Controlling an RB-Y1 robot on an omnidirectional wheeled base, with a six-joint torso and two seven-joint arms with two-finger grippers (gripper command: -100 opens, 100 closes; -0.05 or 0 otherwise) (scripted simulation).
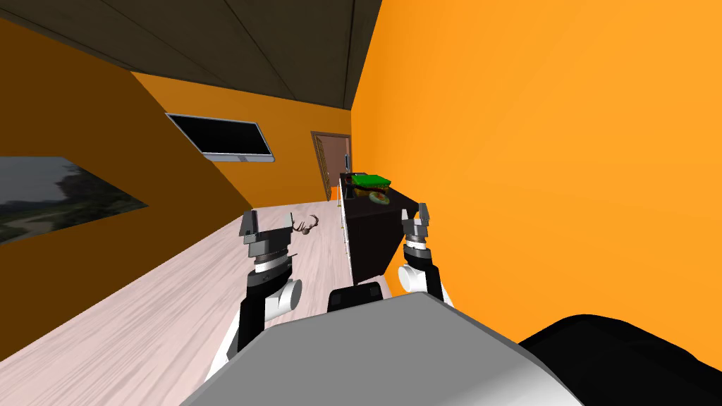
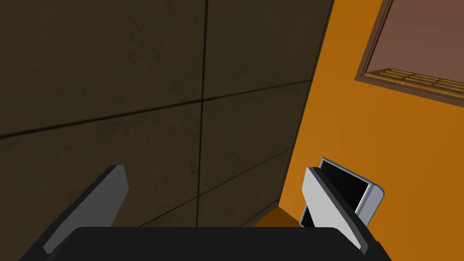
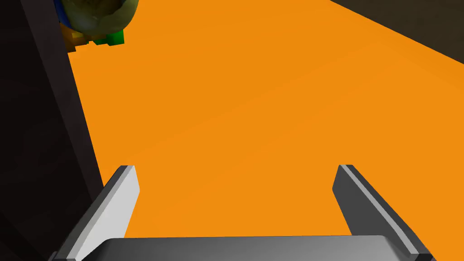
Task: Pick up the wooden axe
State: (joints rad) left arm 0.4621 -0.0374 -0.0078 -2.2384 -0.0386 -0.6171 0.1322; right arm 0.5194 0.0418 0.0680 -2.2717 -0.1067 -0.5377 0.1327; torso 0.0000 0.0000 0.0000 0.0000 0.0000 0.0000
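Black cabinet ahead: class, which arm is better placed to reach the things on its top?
Probably right: the right gripper, open, hangs beside the black cabinet; the left gripper, open, is over the floor, farther off.

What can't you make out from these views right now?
Head view: the green item and the small item beside it on the dark cabinet are too small to name; whether either is the axe, I cannot tell.
Head view: the branched brown thing on the floor is too small to identify.
Right wrist view: a mottled round object is cut off by the picture's edge.
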